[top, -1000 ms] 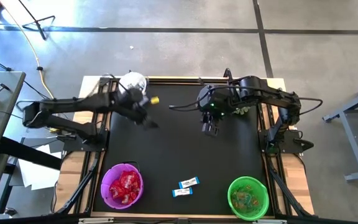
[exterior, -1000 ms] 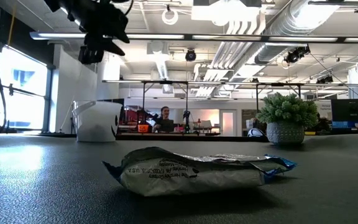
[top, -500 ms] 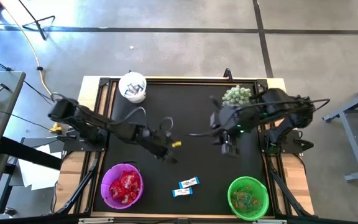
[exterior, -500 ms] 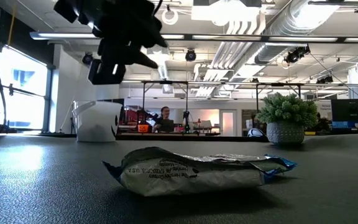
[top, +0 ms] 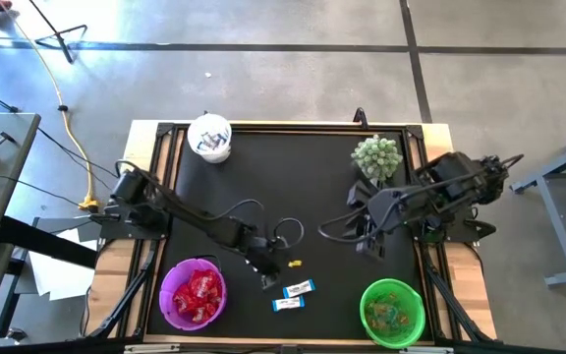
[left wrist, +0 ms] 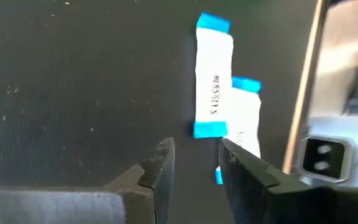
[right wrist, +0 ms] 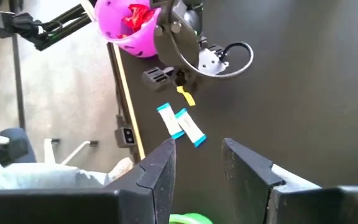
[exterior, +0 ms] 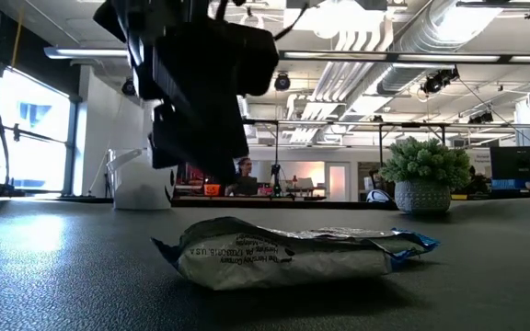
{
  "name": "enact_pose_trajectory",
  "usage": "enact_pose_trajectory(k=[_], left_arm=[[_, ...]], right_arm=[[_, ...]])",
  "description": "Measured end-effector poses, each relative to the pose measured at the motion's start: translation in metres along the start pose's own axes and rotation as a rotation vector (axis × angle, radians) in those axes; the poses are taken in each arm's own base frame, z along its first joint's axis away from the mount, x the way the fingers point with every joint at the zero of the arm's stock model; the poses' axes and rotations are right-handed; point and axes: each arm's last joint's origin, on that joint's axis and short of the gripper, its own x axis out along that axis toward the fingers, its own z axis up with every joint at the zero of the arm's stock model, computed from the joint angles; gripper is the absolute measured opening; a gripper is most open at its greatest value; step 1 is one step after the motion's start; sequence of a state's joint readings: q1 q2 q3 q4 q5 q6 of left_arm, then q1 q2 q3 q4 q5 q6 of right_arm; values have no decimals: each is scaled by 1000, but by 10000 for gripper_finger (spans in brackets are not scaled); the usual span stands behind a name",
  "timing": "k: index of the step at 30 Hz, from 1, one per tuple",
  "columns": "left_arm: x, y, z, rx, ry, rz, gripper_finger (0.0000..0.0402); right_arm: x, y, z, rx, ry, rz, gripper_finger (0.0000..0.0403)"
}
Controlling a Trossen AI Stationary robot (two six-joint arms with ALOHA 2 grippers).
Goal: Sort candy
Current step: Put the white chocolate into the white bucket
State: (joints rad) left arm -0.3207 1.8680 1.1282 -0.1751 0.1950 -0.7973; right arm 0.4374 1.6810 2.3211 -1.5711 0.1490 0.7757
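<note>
Two blue-and-white candy bars lie flat on the black mat near its front edge; in the left wrist view they are the nearer bar and the farther bar. My left gripper hangs open just beside them, slanting down, with the nearer bar's end just ahead of its fingertips. It shows dark above the foreground bar in the low view. My right gripper is open and empty, high over the mat's right side.
A purple bowl of red candy stands at the front left. A green bowl of greenish candy stands at the front right. A white cup sits at the far left and a spiky green plant at the far right.
My left gripper has swept from beside the white cup toward the near edge and the right, sinking to just above the mat by the bars. My right gripper has drawn back from the mat's far middle toward the right edge, uncovering the plant. The bars have not moved.
</note>
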Motion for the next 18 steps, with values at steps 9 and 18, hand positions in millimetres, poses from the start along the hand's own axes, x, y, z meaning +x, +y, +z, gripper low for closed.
enact_pose_trajectory(k=[9,18], left_arm=[[13,-20,15,291,-83,48,110],[6,-37,24,425,-203,112,110]], right_arm=[[0,9,-8,27,11,11,125],[2,9,-7,21,8,4,125]])
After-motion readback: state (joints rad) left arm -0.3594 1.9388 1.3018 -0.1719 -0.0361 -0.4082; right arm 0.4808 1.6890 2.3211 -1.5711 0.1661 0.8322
